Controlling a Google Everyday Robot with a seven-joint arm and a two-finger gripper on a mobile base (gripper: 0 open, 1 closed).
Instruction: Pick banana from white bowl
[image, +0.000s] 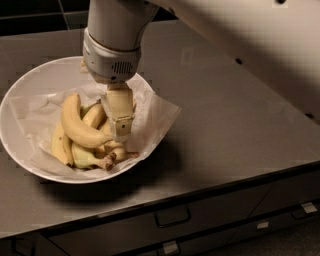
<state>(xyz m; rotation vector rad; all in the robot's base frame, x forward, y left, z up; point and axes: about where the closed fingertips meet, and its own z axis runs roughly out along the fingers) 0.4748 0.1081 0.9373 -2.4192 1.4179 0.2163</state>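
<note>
The white bowl (30, 85) sits at the left of the grey counter and is lined with crumpled white paper. Several bananas lie in it. The banana (75, 125) is the plump, curved, pale yellow one lying on top of the pile, left of centre. My gripper (119, 131) hangs from the white wrist straight over the bowl. Its tip is still above the bananas, just right of the banana and not yet down at the pile. The bananas under the gripper are partly hidden.
Greenish-yellow bananas (87, 156) with dark stem ends lie under and beside the banana. The paper lining (160, 112) overhangs the bowl's right rim. My arm crosses the upper right. The counter's front edge (210, 187) runs above drawers with handles (172, 218).
</note>
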